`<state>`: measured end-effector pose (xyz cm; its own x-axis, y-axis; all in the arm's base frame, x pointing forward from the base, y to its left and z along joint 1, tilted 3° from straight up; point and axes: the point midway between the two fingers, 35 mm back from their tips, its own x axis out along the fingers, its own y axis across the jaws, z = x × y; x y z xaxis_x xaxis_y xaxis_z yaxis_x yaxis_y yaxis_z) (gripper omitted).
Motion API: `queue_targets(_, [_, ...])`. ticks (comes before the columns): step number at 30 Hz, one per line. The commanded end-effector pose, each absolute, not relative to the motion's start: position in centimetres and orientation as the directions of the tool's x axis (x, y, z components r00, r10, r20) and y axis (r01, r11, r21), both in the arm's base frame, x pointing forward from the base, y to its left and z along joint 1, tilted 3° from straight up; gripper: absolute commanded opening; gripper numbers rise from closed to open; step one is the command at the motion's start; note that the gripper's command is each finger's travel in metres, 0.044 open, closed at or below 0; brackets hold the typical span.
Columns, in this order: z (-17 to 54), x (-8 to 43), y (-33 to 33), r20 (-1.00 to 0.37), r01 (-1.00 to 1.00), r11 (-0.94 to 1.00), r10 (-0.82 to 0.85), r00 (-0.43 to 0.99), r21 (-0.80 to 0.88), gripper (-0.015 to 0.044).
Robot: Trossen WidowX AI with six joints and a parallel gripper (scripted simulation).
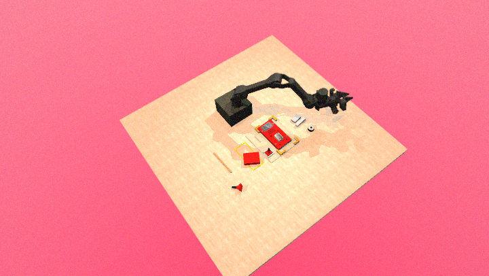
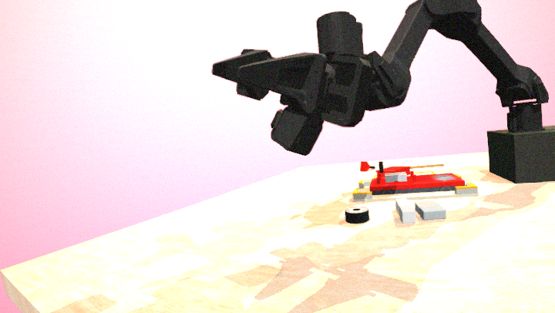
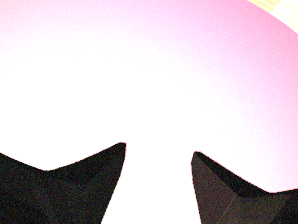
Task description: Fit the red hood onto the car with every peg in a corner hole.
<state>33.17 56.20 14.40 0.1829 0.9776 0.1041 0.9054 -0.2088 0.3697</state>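
The red hood point(image 1: 251, 158) point(image 2: 398, 169) lies on the table, partly over the yellow outline point(image 1: 239, 153), on the far side of the car from the exterior view. The red chassis point(image 1: 265, 131) point(image 2: 423, 183) sits in the jig point(image 1: 280, 151) point(image 2: 362, 195). The grey engine block point(image 1: 278, 136) point(image 2: 395, 176) is on its deck; the pegs are too small to make out well. My gripper point(image 1: 350, 96) point(image 2: 226, 68) point(image 3: 160, 153) is open and empty, raised high and pointing away from the arm's base, well away from the hood and the chassis.
Two grey blocks point(image 1: 300, 121) point(image 2: 430, 210) and a black-and-white wheel-like disc point(image 1: 310, 128) point(image 2: 356, 214) lie beside the jig. A small red piece with a black post point(image 1: 268, 151) stands by the jig. A wooden stick point(image 1: 222, 162) and a red cone-shaped piece point(image 1: 239, 187) lie beyond the hood.
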Motion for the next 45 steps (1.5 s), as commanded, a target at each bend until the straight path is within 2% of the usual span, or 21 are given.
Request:
queue_targets(1, [14.3,33.4,56.0,0.099,0.9,-0.212,0.977,0.189,0.382,0.0247])
queue_targets(8, [11.6,41.2,49.8,-0.092,0.647,-0.188,0.923,0.374,0.739,0.0431])
queue_targets(14, [9.6,45.5,44.4,-0.231,0.451,-0.011,0.847,0.478,0.893,0.044])
queue_targets(20, [7.8,48.4,39.3,-0.347,0.304,0.207,0.764,0.543,0.93,0.044])
queue_targets(31, [5.0,51.4,29.6,-0.542,0.101,0.615,0.591,0.597,0.782,0.044])
queue_targets(38, [3.4,51.7,23.1,-0.655,-0.011,0.816,0.472,0.59,0.577,0.044])
queue_targets(45, [2.1,50.9,16.6,-0.757,-0.139,0.932,0.354,0.549,0.335,0.044])
